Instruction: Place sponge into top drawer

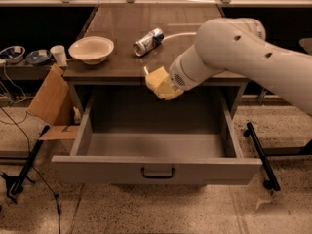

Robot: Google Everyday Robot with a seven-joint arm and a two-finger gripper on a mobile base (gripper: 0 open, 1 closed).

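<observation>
The pale yellow sponge [159,82] is held in my gripper [168,84], at the end of the big white arm that reaches in from the right. The sponge hangs just past the table's front edge, above the back of the open top drawer [156,168]. The drawer is pulled fully out, grey, with a small dark bar handle [157,173] on its front panel, and its inside shows nothing in it. The gripper's fingers are mostly hidden behind the sponge and the wrist.
On the brown tabletop [146,33] stand a cream bowl [91,49] at the left and a drink can [148,41] lying on its side. A cardboard flap [48,99] leans left of the drawer. A dark stand leg [261,155] lies at the right.
</observation>
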